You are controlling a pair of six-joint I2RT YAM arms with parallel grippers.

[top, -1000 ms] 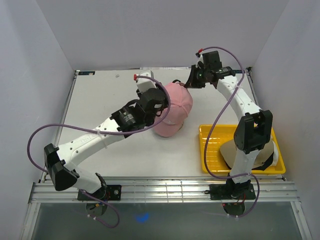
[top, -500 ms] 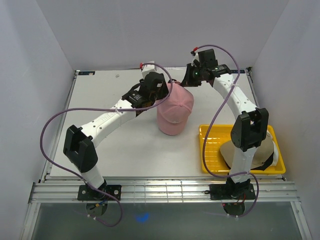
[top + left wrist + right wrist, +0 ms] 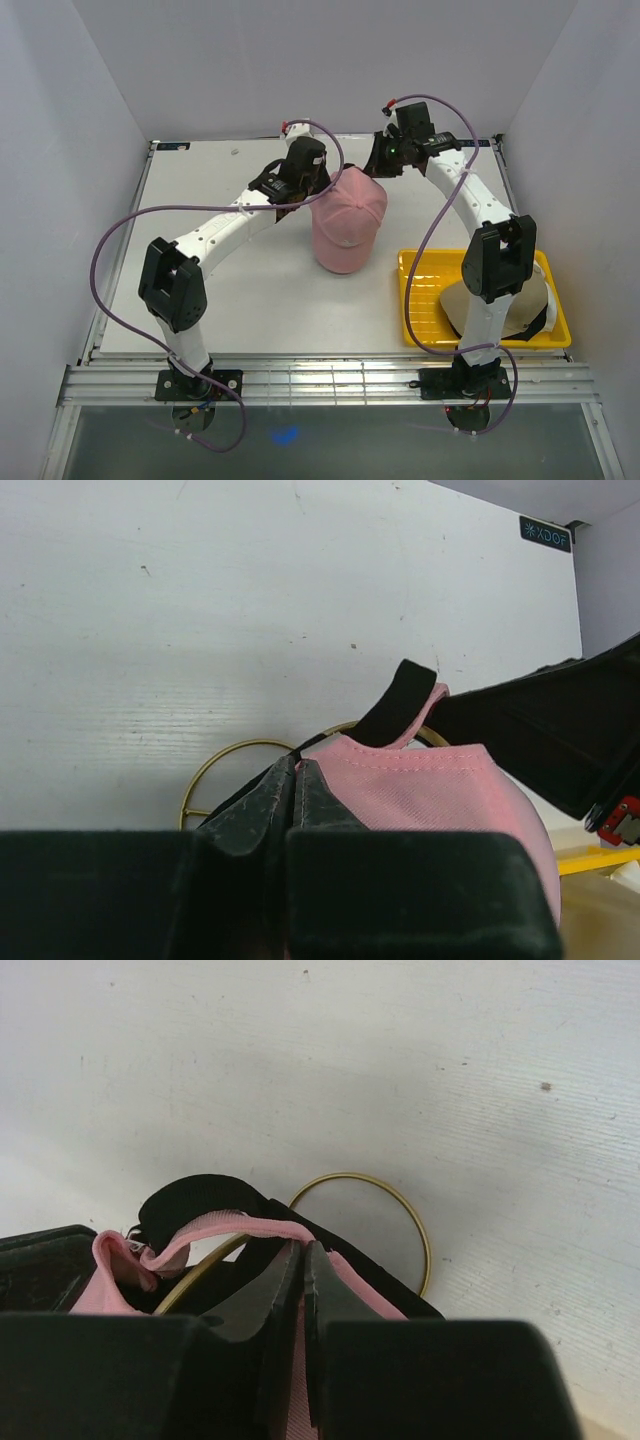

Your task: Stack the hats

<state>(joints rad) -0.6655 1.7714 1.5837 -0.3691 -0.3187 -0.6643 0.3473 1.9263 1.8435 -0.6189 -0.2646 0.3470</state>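
Note:
A pink hat [image 3: 350,215] hangs between both arms at the back middle of the table, brim pointing toward the near edge. My left gripper [image 3: 320,190] is shut on its left rear edge; in the left wrist view the gripper [image 3: 297,765] pinches the pink fabric [image 3: 440,790] beside the black back strap [image 3: 405,700]. My right gripper [image 3: 376,168] is shut on the hat's back rim, seen close in the right wrist view, where the gripper [image 3: 303,1250] pinches the pink band [image 3: 215,1225]. A tan hat [image 3: 458,300] lies in the yellow tray [image 3: 420,258], partly hidden by the right arm.
A gold wire stand [image 3: 215,765] sits under the pink hat, its ring [image 3: 405,1215] showing on the white table [image 3: 200,190]. The yellow tray stands at the front right. Purple cables loop off both arms. Grey walls close in the table on three sides.
My left arm has reached farther back, and its gripper has closed on the pink hat's left rear edge. The hat shifted slightly. The right gripper kept its hold.

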